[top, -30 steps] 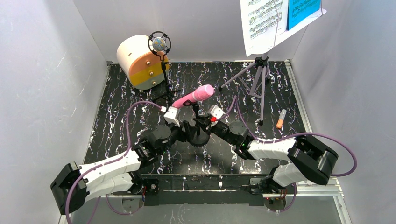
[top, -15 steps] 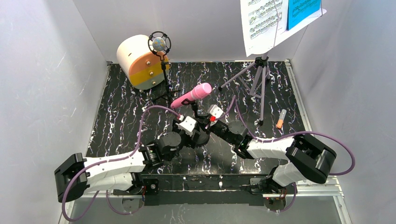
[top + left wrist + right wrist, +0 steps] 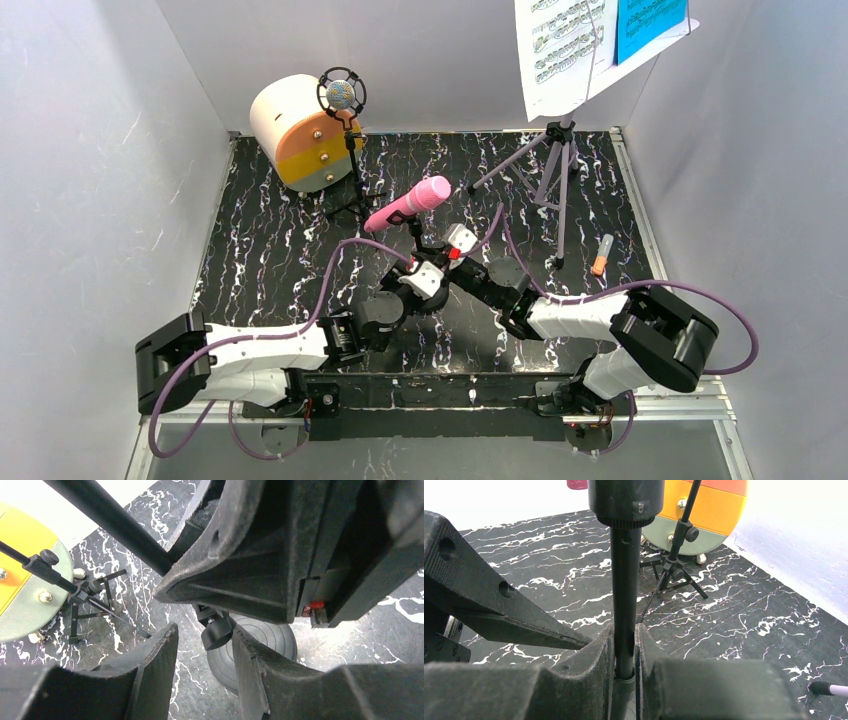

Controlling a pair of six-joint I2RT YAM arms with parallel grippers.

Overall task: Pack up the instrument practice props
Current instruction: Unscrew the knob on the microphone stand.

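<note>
The pink toy microphone (image 3: 408, 203) sits tilted on a black stand with a round base (image 3: 262, 647). My right gripper (image 3: 443, 258) is shut on the stand's pole (image 3: 625, 580), its fingers (image 3: 599, 650) pressed on both sides just above the collar. My left gripper (image 3: 432, 274) is open right beside it, up at the pole, with the stand's black collar between its jaws (image 3: 204, 629). The silver-headed microphone (image 3: 341, 95) stands on its thin black tripod (image 3: 674, 572). The lilac music rack's tripod (image 3: 553, 170) holds white pages (image 3: 560, 50) and a blue page (image 3: 650, 25).
The cream cylinder box (image 3: 290, 130) with an orange-grey face stands at the back left. A small orange marker (image 3: 601, 255) lies right of the lilac tripod legs. White walls close in three sides. The right gripper's body (image 3: 280, 555) fills the top of the left wrist view.
My left gripper has turned and partly closed at the stand's pole next to the right gripper. The right gripper has kept its hold.
</note>
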